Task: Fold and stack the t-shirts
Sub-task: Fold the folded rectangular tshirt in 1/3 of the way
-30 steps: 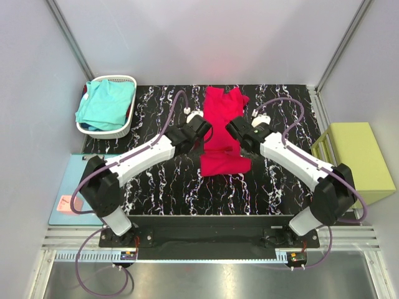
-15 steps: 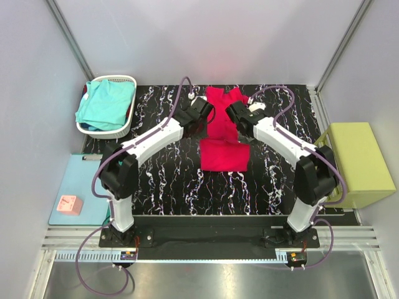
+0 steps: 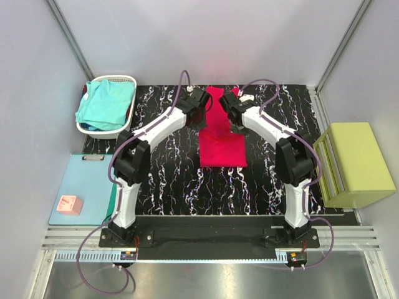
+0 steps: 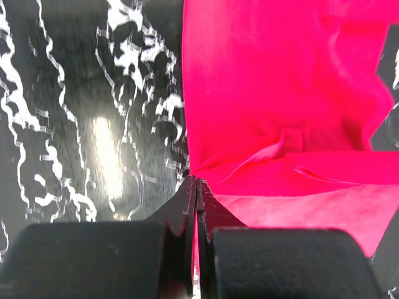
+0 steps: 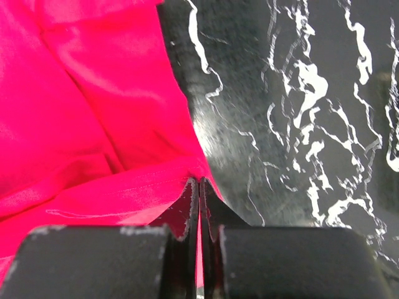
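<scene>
The crimson-red t-shirt (image 3: 222, 151) lies mid-table, its near half doubled into a rectangle and a narrower part (image 3: 217, 103) reaching the far edge. My left gripper (image 3: 201, 122) is shut on the shirt's left edge; red cloth (image 4: 280, 106) shows between its tips (image 4: 196, 182). On the opposite edge my right gripper (image 3: 236, 124) is shut too, pinching the red fabric (image 5: 93, 124) at its tips (image 5: 199, 182). The turquoise t-shirt (image 3: 105, 104) lies bunched in the white basket (image 3: 113, 80) at the far left.
A light-blue mat (image 3: 87, 187) with a small pink object (image 3: 67, 204) lies off the table's left side. A yellow-green block (image 3: 352, 163) stands off the right side. Black marbled tabletop (image 3: 168, 180) surrounds the shirt.
Both arms have stretched toward the far edge, carrying the pinched red cloth with them. The shirt's near part now lies as a flatter, squarer rectangle.
</scene>
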You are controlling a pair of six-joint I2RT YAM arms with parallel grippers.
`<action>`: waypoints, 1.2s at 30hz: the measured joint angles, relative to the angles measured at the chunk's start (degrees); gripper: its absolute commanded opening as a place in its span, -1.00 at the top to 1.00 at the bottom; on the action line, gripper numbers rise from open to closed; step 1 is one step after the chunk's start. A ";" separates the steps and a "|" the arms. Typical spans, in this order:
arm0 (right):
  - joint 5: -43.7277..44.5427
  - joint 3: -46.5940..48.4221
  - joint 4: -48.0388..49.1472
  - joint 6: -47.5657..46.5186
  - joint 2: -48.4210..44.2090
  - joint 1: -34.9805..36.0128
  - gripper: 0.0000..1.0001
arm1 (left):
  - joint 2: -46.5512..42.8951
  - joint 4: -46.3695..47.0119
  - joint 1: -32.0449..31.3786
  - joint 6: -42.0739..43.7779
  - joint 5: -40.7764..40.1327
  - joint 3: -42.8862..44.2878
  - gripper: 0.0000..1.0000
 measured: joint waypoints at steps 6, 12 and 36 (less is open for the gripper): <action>-0.26 2.16 0.96 -0.85 2.93 -1.29 1.00 | 4.61 -0.50 0.76 1.09 1.29 7.63 1.00; -0.24 2.80 1.20 -1.36 3.04 -2.60 1.00 | 7.19 -1.64 0.74 1.66 2.27 11.96 1.00; -1.53 9.81 2.40 -3.67 11.13 -5.44 0.26 | 14.49 -2.84 3.37 1.86 4.52 15.89 0.29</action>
